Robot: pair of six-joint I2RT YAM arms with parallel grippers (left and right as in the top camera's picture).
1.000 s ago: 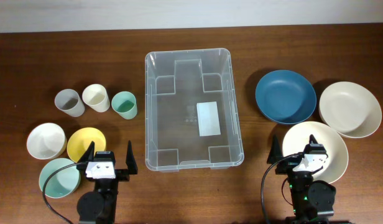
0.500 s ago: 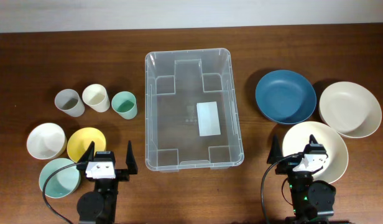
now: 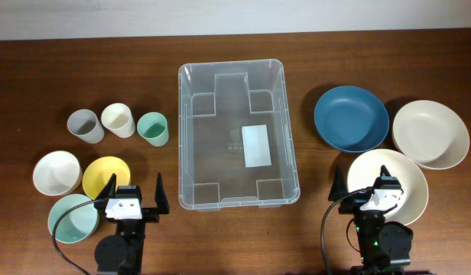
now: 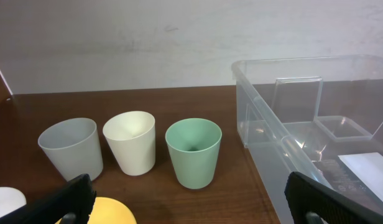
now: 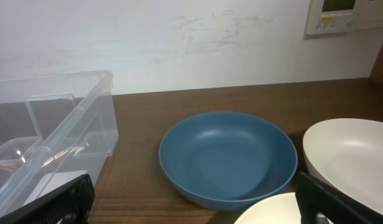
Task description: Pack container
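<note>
Clear plastic and empty but for a white label (image 3: 256, 145), the container (image 3: 220, 153) stands mid-table. Nothing has shifted in the last second: the left gripper (image 3: 135, 183) and right gripper (image 3: 361, 180) wait at the near edge, fingers spread wide and holding nothing, so packing seems not yet begun. Cups (image 3: 118, 121) and bowls (image 3: 105, 176) lie left and plates (image 3: 351, 118) right on the dark wooden table (image 3: 37, 69), before a white wall (image 4: 117, 37).

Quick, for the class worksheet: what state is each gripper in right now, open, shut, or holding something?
Left gripper: open, holding nothing.
Right gripper: open, holding nothing.
</note>
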